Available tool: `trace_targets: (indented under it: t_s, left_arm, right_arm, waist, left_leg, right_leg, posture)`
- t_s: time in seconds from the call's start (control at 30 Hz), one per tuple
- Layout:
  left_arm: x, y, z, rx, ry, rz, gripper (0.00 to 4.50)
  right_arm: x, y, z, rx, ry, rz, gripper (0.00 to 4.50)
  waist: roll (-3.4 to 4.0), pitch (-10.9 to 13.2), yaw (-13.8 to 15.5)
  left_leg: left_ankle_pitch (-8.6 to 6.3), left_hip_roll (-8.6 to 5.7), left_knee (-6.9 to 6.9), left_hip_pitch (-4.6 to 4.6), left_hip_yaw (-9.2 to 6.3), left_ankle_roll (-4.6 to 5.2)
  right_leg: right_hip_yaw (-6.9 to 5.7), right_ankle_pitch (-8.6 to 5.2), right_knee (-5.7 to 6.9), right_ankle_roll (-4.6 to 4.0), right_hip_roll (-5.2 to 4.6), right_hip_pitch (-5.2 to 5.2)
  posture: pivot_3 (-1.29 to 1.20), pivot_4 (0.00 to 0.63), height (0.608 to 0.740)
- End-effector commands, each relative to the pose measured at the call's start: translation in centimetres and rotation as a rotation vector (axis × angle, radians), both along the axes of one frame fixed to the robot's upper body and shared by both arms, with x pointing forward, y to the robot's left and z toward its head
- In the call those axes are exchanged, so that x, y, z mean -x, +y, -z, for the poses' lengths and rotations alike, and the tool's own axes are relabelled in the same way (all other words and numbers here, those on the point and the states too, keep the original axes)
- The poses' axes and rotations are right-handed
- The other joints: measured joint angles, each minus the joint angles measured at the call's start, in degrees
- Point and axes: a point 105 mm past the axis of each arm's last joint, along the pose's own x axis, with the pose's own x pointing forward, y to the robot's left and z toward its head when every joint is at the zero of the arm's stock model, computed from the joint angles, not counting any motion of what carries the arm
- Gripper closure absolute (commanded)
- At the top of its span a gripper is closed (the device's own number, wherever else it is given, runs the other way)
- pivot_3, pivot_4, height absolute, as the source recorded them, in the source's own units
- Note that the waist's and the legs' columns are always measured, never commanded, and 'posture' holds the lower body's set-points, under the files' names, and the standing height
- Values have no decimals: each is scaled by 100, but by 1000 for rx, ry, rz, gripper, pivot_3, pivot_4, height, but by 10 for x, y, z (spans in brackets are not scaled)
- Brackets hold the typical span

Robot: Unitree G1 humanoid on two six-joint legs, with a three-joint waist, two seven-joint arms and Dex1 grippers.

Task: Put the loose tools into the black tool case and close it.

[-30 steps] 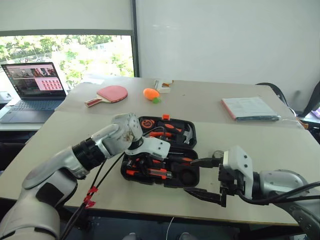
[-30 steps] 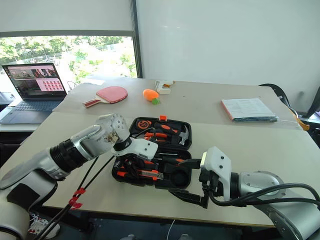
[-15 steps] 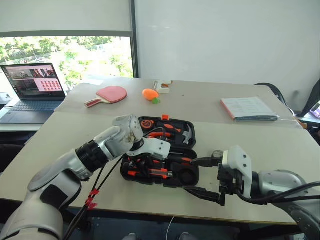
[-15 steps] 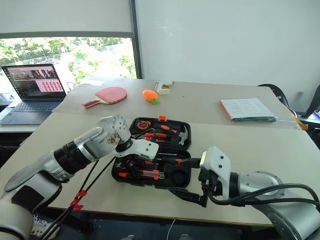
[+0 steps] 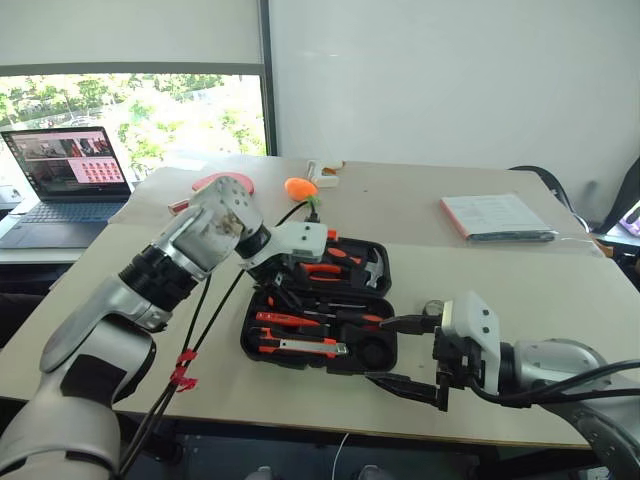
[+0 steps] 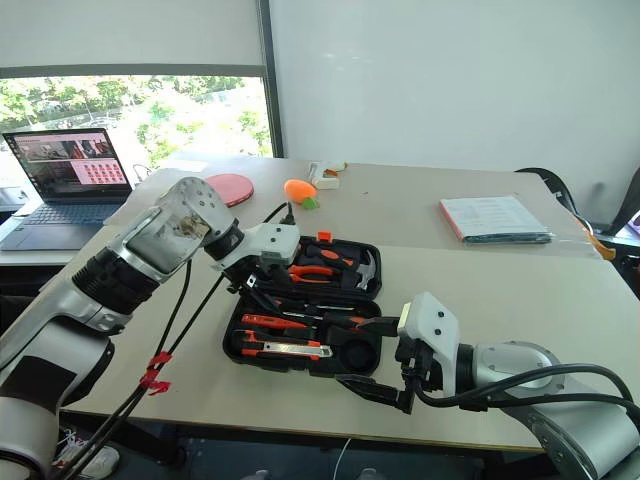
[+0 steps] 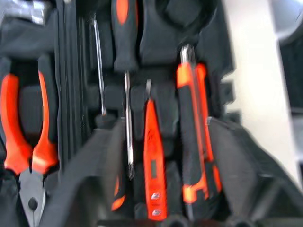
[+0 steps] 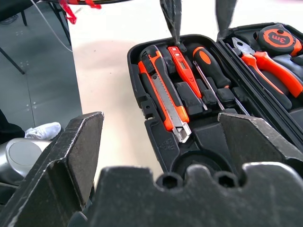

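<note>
The black tool case (image 5: pixel 385 268) lies open on the table. Its near half holds an orange-black utility knife (image 8: pixel 163 97), a thin orange screwdriver (image 8: pixel 182 71) and a black-and-orange screwdriver (image 8: pixel 208 64), side by side in their slots. Pliers (image 8: pixel 270 66) and a tape measure (image 8: pixel 279 40) sit in the far half. My left gripper (image 5: pixel 278 290) hangs open and empty above the near half's left end. My right gripper (image 5: pixel 408 355) is wide open and empty at the case's front right corner. A small dark roll (image 5: pixel 432 307) sits on the table just behind it.
At the far left a laptop (image 5: pixel 65 180) stands open. A red paddle (image 5: pixel 230 180), partly behind my left arm, and an orange carrot toy (image 5: pixel 300 187) lie behind the case. Papers (image 5: pixel 497 217) lie at the far right. The table's front edge (image 5: pixel 300 425) runs below my right gripper.
My left gripper has lifted up out of the case's near half, empty, uncovering the tools lying there. The right arm has kept still.
</note>
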Motion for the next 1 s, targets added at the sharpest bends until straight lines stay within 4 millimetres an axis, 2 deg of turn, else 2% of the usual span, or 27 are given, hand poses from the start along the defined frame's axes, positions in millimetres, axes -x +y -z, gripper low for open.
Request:
trace_targets:
  t_s: [0.03, 0.07, 0.1, 0.17, 0.5, 0.8, 1.0]
  left_arm:
    - [7, 6, 4, -24, -62, 118, 3233]
    - [7, 7, 7, -31, -63, 127, 3476]
    - [8, 8, 9, -32, -58, 131, 3948]
    - [12, 6, 10, -25, -36, 136, 4400]
    - [20, 7, 28, -77, -20, 181, 4400]
    - [7, 2, 38, -108, -77, 160, 4400]
    - [15, 6, 52, -141, -53, 194, 4400]
  right_arm:
    - [0, 0, -9, 1, -47, -10, 0]
    - [0, 0, -9, 3, -47, -10, 0]
    - [0, 0, -8, 4, -46, -11, 0]
    - [1, 0, -8, 6, -46, -11, 0]
    - [3, 0, -7, 10, -44, -14, 0]
    - [4, 1, -8, 8, -41, -15, 0]
    - [4, 1, -7, 6, -37, -10, 0]
  waist:
    - [0, 0, 0]
    - [0, 0, 5]
    - [0, 0, 8]
    - [0, 0, 26]
    - [0, 0, 14]
    - [0, 0, 17]
    - [2, -1, 14]
  left_leg:
    - [0, 0, 0, 0, 0, 0]
    - [0, 0, 0, 0, 0, 0]
    - [0, 0, 0, -1, 0, 0]
    - [0, -1, 2, -2, 0, 0]
    - [0, -1, 5, -3, 0, 0]
    - [0, -3, 7, -3, 1, 0]
    - [0, -2, 6, 1, 0, 0]
  right_leg:
    - [0, 0, 0, 0, -1, 0]
    - [0, 0, -1, 0, -2, 0]
    - [0, 0, -1, 0, -2, 0]
    - [0, 0, -1, 0, -2, 0]
    - [0, 1, 0, 2, -2, 1]
    - [-1, 1, -1, 3, -2, 3]
    - [0, 1, 0, 2, -2, 5]
  posture:
    - [0, 150, 737]
    - [0, 150, 737]
    - [0, 150, 737]
    - [0, 150, 737]
    - [0, 150, 737]
    - [0, 150, 737]
    - [0, 150, 737]
